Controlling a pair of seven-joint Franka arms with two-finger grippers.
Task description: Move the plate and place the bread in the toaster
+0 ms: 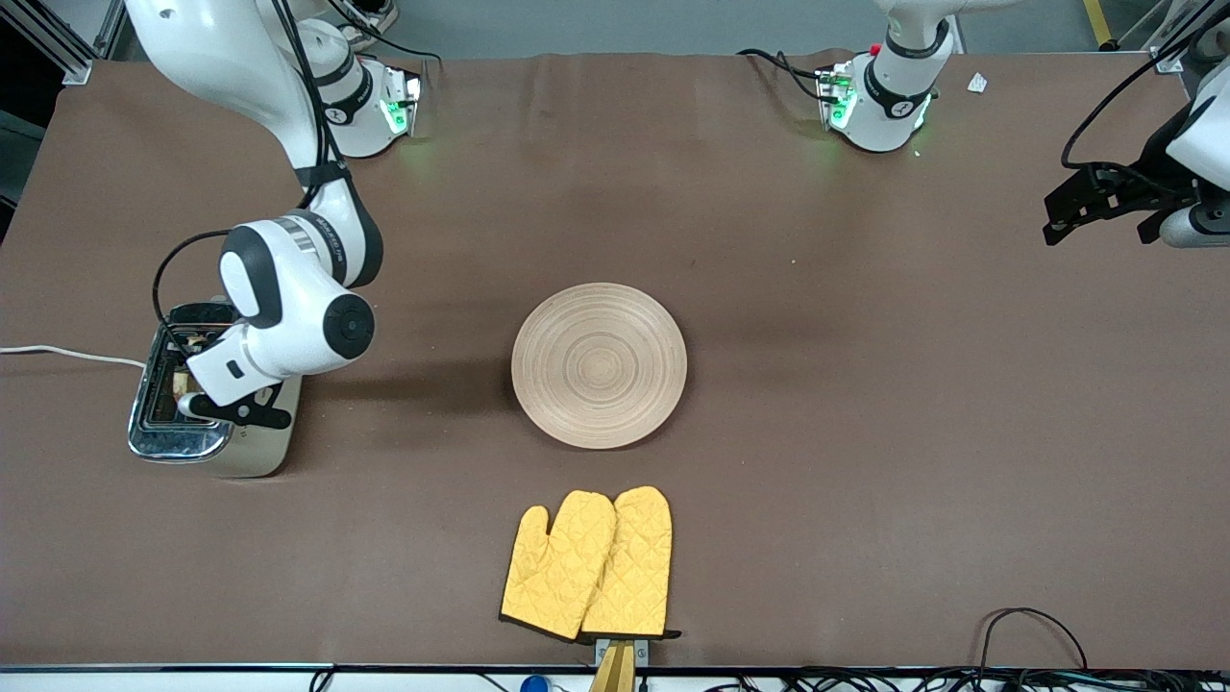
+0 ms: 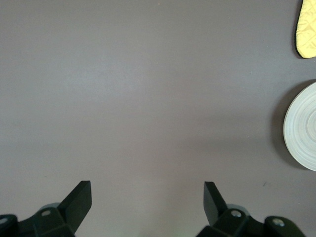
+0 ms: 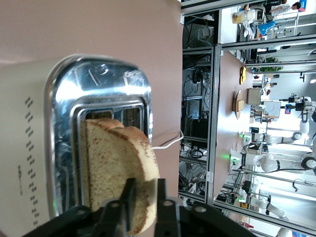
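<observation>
The cream toaster (image 1: 216,452) with its chrome top stands at the right arm's end of the table. My right gripper (image 1: 197,380) is over its slots. In the right wrist view my right gripper (image 3: 144,190) is shut on the edge of the brown bread slice (image 3: 116,163). The slice stands upright with its far end at a slot of the toaster (image 3: 98,86). The round wooden plate (image 1: 599,365) lies at the table's middle and shows at the edge of the left wrist view (image 2: 302,128). My left gripper (image 1: 1100,216) waits, open and empty (image 2: 148,190), above the left arm's end of the table.
A pair of yellow oven mitts (image 1: 588,565) lies nearer to the front camera than the plate; one tip shows in the left wrist view (image 2: 307,29). The toaster's white cord (image 1: 58,354) runs off the table edge at the right arm's end.
</observation>
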